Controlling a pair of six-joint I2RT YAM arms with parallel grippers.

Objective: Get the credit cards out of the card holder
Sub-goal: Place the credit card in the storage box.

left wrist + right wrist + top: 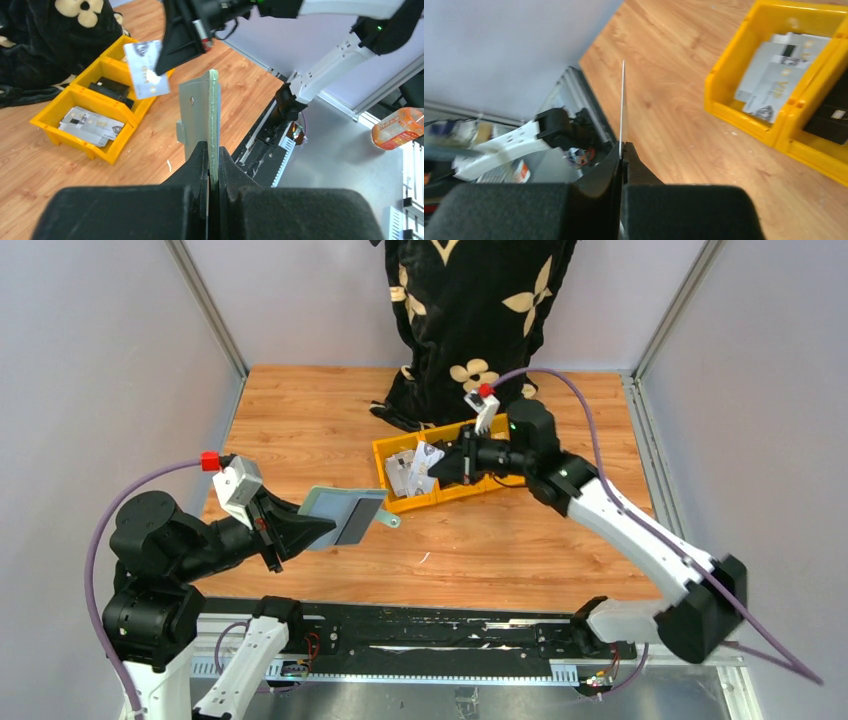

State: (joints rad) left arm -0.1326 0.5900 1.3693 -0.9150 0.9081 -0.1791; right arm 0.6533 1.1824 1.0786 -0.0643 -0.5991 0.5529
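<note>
My left gripper [322,527] is shut on the pale grey-green card holder [345,515] and holds it above the table, left of the yellow bin. In the left wrist view the holder [202,107] stands edge-on between the shut fingers [214,156]. My right gripper [452,465] is shut on one white credit card [428,454] and holds it over the bin. The card shows edge-on in the right wrist view [623,100], pinched at the fingertips [623,149], and face-on in the left wrist view [145,70]. Several more cards [403,476] lie in the bin.
The yellow three-compartment bin [462,492] sits mid-table; its left compartment holds cards [90,125] [774,75], the middle one a small black object [112,89] [834,120]. A black cloth with cream flowers [470,320] lies behind it. An orange bottle [397,127] lies off the table.
</note>
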